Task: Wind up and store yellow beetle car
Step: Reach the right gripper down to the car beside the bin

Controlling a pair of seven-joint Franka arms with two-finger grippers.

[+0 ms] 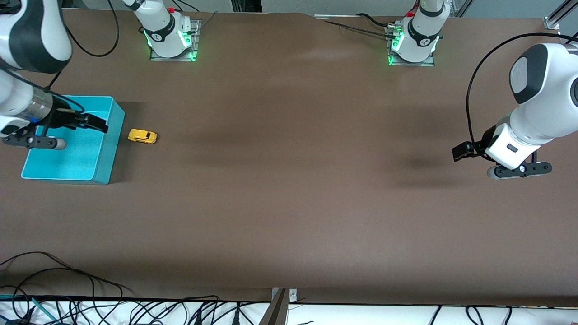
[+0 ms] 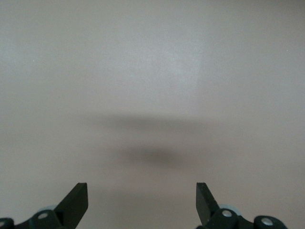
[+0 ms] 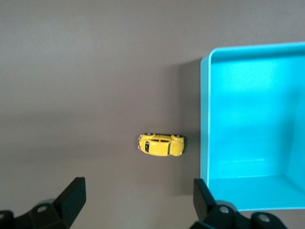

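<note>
— Looking at the table (image 1: 289,189) first, how far along is this job, would you say?

— Barely begun, I'd judge. Most of the table is bare, and the turquoise bin (image 1: 104,149) near the edge at the right arm's end has nothing in it that I can see.

— And the arms?

— The right gripper (image 1: 97,123) hangs over the bin with its fingers (image 3: 71,196) spread wide and holding nothing. The left gripper (image 1: 457,152) waits above bare table near the edge at the left arm's end, its fingers (image 2: 76,200) wide apart and empty too.

— So where's the yellow beetle car (image 1: 142,136)?

— On the table just beside the bin's wall, on the side toward the left arm's end, close but seemingly not touching. The right wrist view shows its wheels along one flank, so it may be lying on its side; I can't be sure.

— What's left, then?

— Everything, by my reckoning: grasping the car, winding it, and dropping it in the bin. The right arm looks best placed to take it.
</note>
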